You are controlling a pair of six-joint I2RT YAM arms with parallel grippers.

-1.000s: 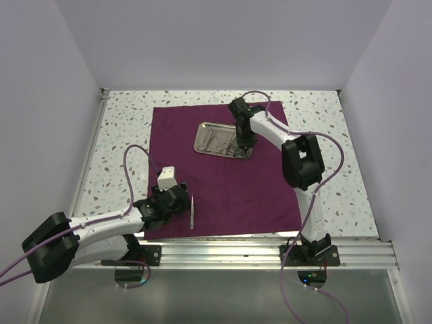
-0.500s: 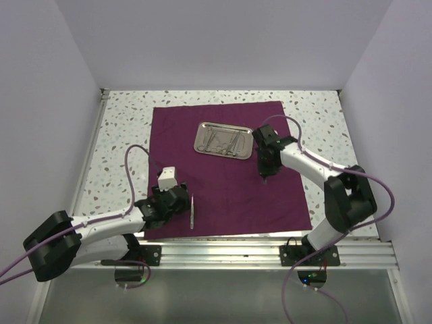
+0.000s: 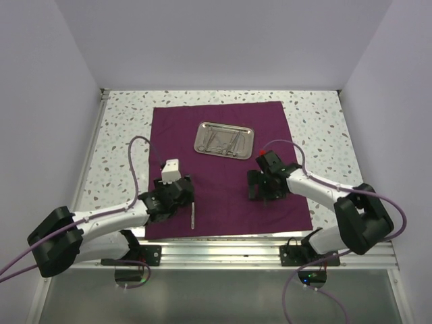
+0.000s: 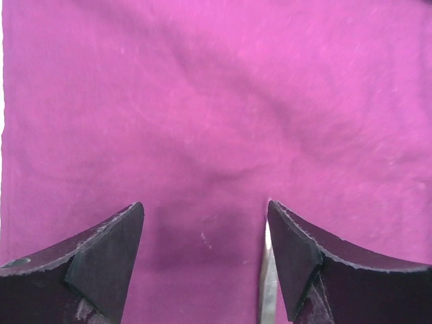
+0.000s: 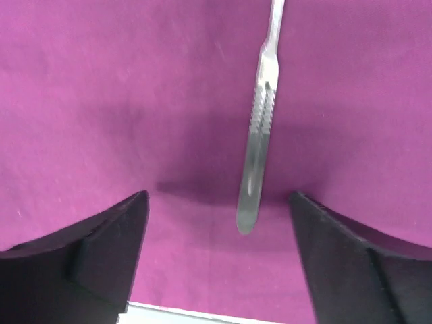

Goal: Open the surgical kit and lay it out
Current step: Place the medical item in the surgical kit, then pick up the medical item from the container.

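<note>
The surgical kit's purple cloth (image 3: 223, 182) lies spread flat on the table. Its steel tray (image 3: 223, 140) sits at the back of the cloth with several instruments inside. My left gripper (image 3: 181, 194) hovers open over the cloth's near left part. A thin steel instrument (image 3: 193, 214) lies just right of it; its edge (image 4: 268, 283) shows beside my right finger in the left wrist view. My right gripper (image 3: 260, 185) is open low over the cloth's near right part. A flat steel instrument with a ridged grip (image 5: 258, 152) lies loose on the cloth between its fingers (image 5: 108, 236).
The speckled table (image 3: 121, 135) shows round the cloth, with white walls on three sides. A metal rail (image 3: 270, 253) with both arm bases runs along the near edge. A pale strip (image 5: 202, 314) beyond the cloth's edge shows low in the right wrist view.
My right arm swung from the tray to the cloth's near right part, then opened and let the flat steel instrument down. The left gripper shifted slightly forward.
</note>
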